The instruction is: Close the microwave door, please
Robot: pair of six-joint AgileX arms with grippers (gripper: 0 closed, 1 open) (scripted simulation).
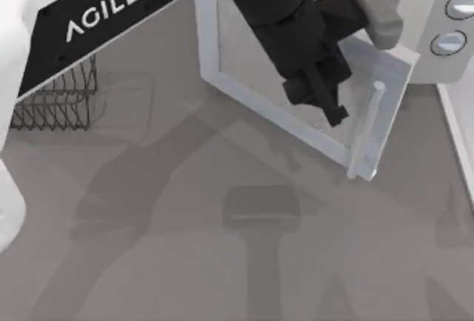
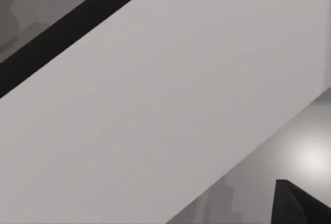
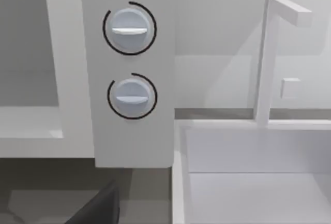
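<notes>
The microwave door (image 1: 255,76) stands swung open toward the table's middle. It is a white frame with a greyish window and a pale bar handle (image 1: 366,128) at its free edge. My left arm reaches in from the top left, and its black left gripper (image 1: 333,108) hangs over the window, just left of the handle. The left wrist view is close against a pale flat panel (image 2: 165,110). The white microwave (image 1: 437,61) sits at the top right, with two round grey-blue knobs (image 3: 129,29) on its side panel (image 3: 134,141) and a pale cavity (image 3: 26,53).
A dark wire rack (image 1: 59,98) stands at the left under my left arm. A white sink (image 3: 248,182) with a square faucet (image 3: 269,58) sits beside the microwave, its rim (image 1: 455,136) along the table's right edge. Grey tabletop (image 1: 222,262) spreads in front.
</notes>
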